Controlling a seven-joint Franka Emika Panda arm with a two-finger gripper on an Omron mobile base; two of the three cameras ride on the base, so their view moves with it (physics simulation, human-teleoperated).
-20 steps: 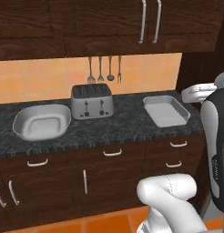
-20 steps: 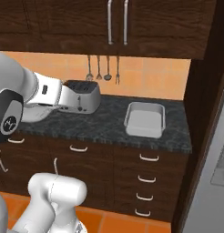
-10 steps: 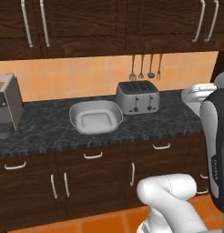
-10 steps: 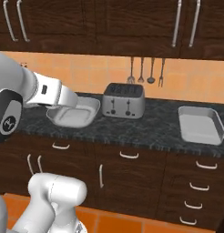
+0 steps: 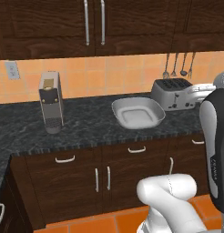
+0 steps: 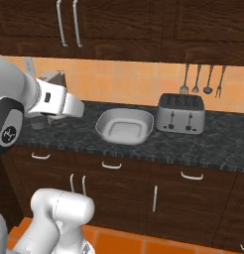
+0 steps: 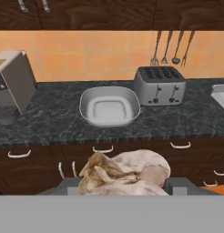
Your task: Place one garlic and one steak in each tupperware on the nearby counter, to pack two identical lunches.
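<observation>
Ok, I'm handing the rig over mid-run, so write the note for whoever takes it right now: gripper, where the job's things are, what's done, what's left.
Gripper: shut on a pale garlic bulb, held back from the counter, at the bottom of the hand view.
Rounded-square tupperware sits on the counter left of the toaster; it looks empty. An edge of the second tupperware shows right of the toaster.
Coffee machine stands at the far left.
Done: garlic picked up.
Left: drop this garlic into a tupperware, then the other garlic and both steaks, one of each per container.
</observation>
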